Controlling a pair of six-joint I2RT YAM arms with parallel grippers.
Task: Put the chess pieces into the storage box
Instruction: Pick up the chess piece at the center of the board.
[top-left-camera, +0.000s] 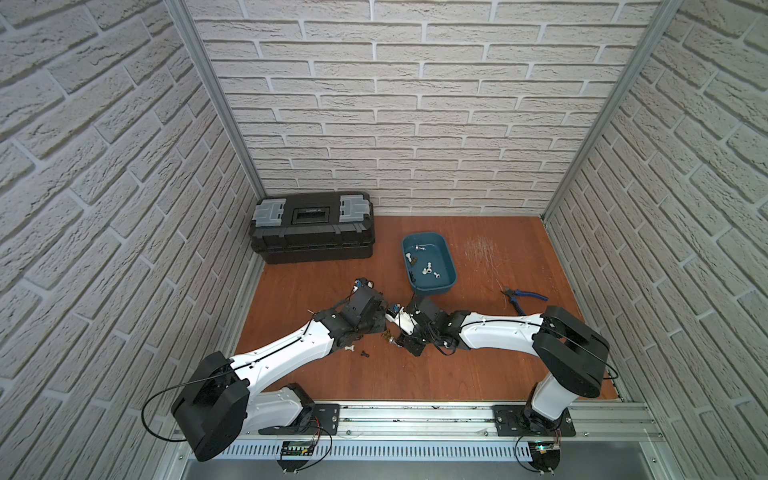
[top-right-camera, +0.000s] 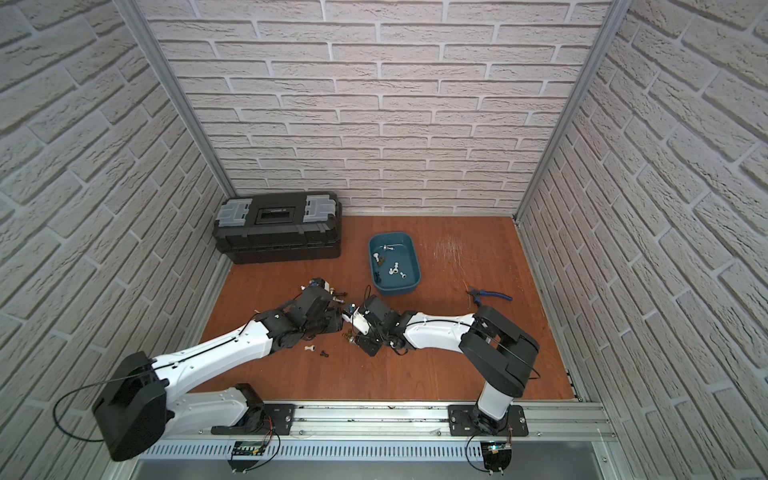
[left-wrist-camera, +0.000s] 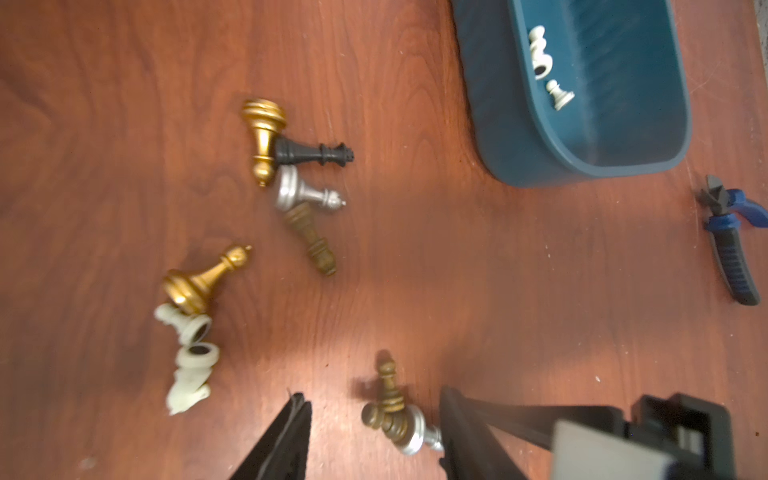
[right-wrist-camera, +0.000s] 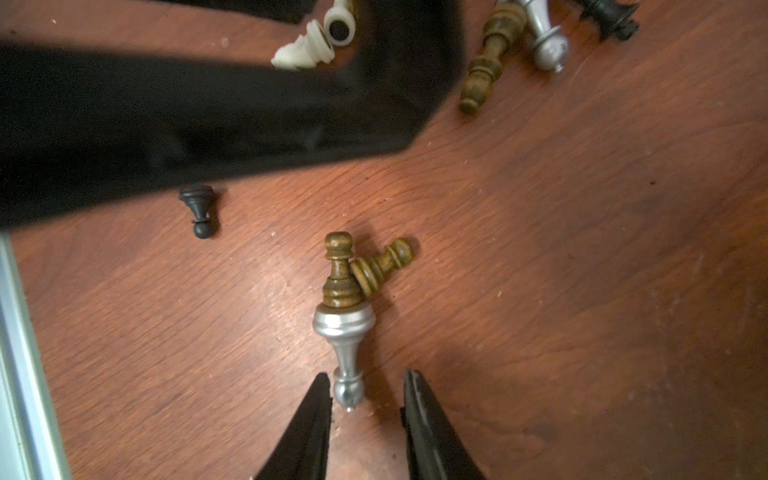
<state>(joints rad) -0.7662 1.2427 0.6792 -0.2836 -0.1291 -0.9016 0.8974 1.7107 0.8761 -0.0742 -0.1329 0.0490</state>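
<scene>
- Room: brick-pattern walls (top-left-camera: 415, 124) on three sides, brown wood table (top-left-camera: 415, 374). A black toolbox (top-left-camera: 311, 237) sat back left, not involved.
- The left gripper (left-wrist-camera: 372, 397) hung over mid-table, jaws wide apart, nothing clamped. A scatter of chess pieces (left-wrist-camera: 299, 183) lay on their sides ahead of it: gold, black, silver, brass, white.
- One black pawn (right-wrist-camera: 199, 210) lay alone beside the left arm.
- Key relation: the silver piece (right-wrist-camera: 345, 332) lay flat, with its long axis pointing straight away from the right gripper (right-wrist-camera: 366, 374). Its head end sat between the fingertips and its base, at the far end, touched two brass pawns (right-wrist-camera: 338, 270).
- Right jaws were parted with a narrow gap, one finger close to the head and a gap showing on the other side, so not clamped.
- The right arm was clearly nearer. My read: close across the head or neck and lift. The risk is dragging the brass pawns along.
- The storage box (top-left-camera: 434, 289) stood just beyond the right gripper toward the back wall, with a few white pieces (top-left-camera: 424, 271) already inside.
- Blue-handled pliers (top-left-camera: 525, 296) lay far right, to be ignored.
</scene>
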